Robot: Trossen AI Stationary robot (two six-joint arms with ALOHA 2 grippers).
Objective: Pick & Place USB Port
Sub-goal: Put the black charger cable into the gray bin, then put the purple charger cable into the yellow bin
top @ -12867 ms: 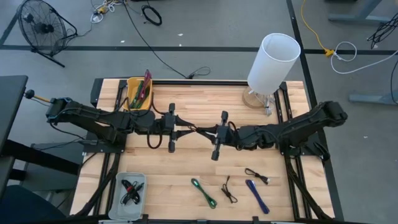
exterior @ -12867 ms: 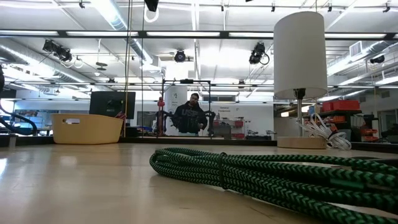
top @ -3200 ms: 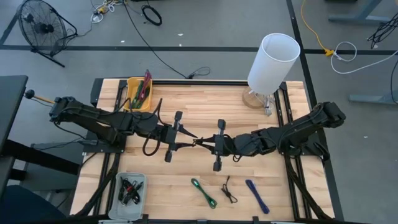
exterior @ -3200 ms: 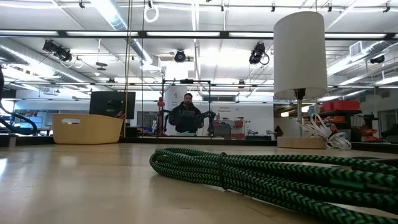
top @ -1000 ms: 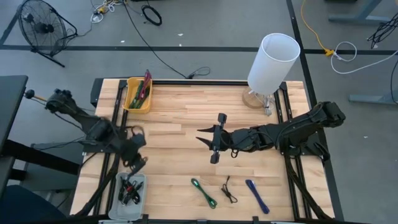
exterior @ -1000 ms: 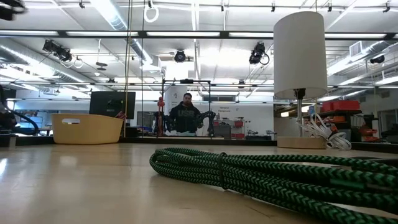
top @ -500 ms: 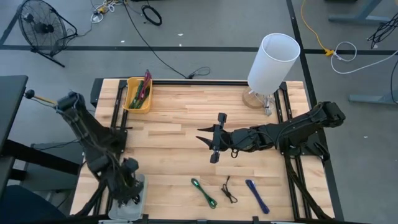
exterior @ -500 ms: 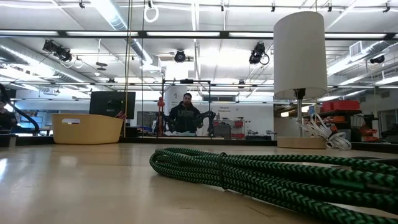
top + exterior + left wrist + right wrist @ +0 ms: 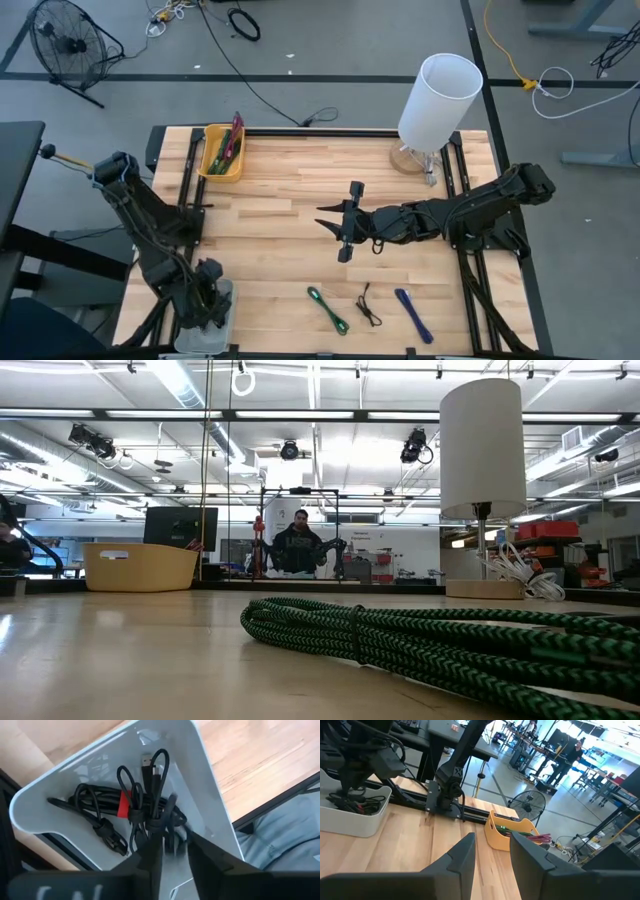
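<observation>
On the wooden table [image 9: 300, 200], my left gripper [image 9: 172, 851] hung slightly parted over black cables [image 9: 135, 815] in the white tray [image 9: 210, 815], my right gripper [image 9: 491, 851] empty, parted mid-table.

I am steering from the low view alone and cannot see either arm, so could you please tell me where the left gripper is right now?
Observer: The left gripper is over the white tray at the table's front left corner, fingers slightly apart.
Operator: Thank you. Is anything in that tray?
Observer: Yes, the left wrist view shows bundled black cables lying in it, one with a red band.
Operator: And where is the right arm?
Observer: The right gripper hangs empty and open over the middle of the table, beyond the green cable that fills your view.
</observation>
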